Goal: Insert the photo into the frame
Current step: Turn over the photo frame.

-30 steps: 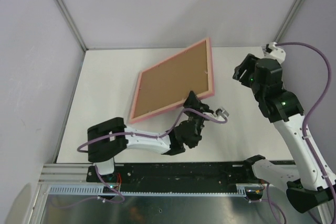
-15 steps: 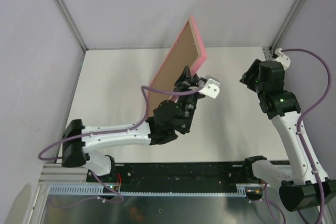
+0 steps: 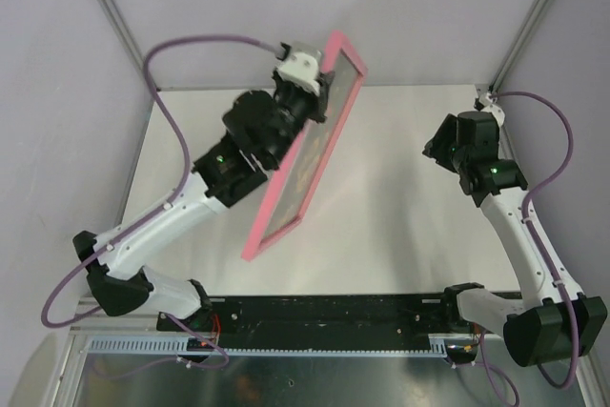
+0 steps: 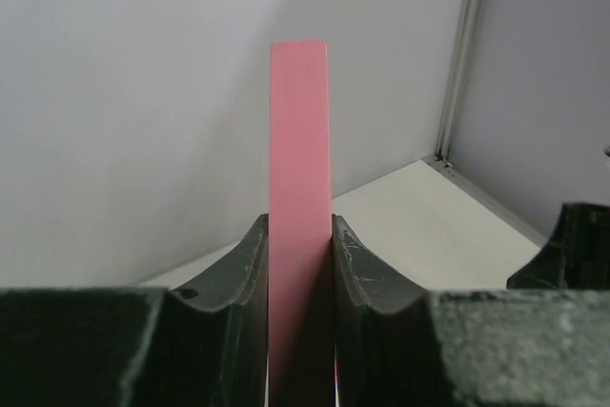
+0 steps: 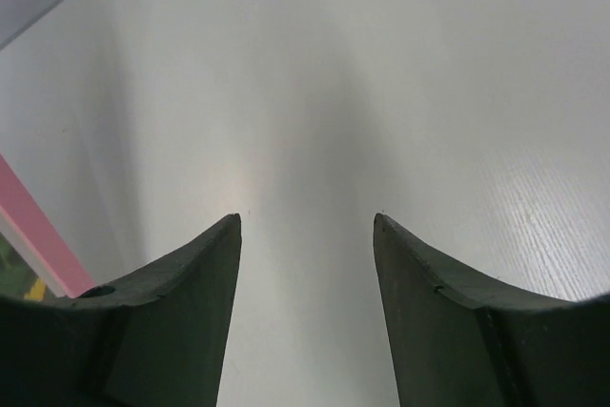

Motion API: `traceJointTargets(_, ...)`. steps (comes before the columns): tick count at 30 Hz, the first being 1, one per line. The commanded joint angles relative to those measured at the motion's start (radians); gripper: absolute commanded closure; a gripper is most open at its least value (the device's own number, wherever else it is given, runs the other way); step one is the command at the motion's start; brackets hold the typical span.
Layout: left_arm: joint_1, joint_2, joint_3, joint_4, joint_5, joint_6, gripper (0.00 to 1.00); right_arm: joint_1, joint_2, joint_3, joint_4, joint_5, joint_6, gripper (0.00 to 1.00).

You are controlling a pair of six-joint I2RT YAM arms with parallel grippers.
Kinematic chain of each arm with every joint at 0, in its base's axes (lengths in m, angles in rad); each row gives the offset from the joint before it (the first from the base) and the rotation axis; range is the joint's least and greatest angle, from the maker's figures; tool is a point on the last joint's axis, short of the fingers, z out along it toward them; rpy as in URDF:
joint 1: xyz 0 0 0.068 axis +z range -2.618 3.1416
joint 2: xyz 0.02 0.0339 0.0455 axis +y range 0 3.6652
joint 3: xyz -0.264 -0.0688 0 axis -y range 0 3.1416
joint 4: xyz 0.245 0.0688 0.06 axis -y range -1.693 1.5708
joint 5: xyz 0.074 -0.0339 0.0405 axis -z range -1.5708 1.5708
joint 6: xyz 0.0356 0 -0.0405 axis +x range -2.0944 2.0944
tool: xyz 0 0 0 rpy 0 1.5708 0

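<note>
Above the table's left half: the frame [image 3: 254, 243] hangs in the air, off the table [image 3: 410, 207], standing on edge and leaning, its top end toward the back wall [image 3: 286, 7] and its lower end toward the near rail [image 3: 334, 310].
Frame's facing: the pink front is turned toward the right arm's side; the back is hidden behind the left arm in the top view.
Left gripper [image 4: 300, 235]: pinched on the frame's upper part, one dark finger [image 4: 246, 269] pressed to each face, the pink edge [image 4: 299, 140] rising straight up between them.
Photo [image 5: 17, 278]: a sliver of green and yellow shows just inside the pink rim in the right wrist view; in the top view the panel inside the rim is dim and greenish, too faint to read.
Right gripper [image 5: 307, 221]: fingers spread with nothing between them, hovering over pale table, pointed toward the frame and well apart from it.
Purple cable [image 3: 191, 45]: loops high from the left wrist, arching over the left back corner.
Corner post [image 4: 462, 54]: stands to the right of the frame's edge in the left wrist view, where the two walls meet.
</note>
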Motion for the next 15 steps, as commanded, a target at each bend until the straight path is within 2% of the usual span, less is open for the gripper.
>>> traceJointTargets(1, 0.209, -0.026, 0.112, -0.073, 0.297, -0.312, 1.0, -0.006, 0.027, -0.017, 0.057, -0.051, 0.016, 0.39)
traceJointTargets(8, 0.585, 0.07, 0.037, -0.114, 0.691, -0.706, 1.0, -0.005, 0.06, -0.058, 0.078, -0.101, 0.014, 0.4)
traceJointTargets(15, 0.859, 0.192, -0.097, -0.017, 0.967, -0.906, 1.0, -0.005, 0.105, -0.108, 0.135, -0.187, 0.021, 0.41)
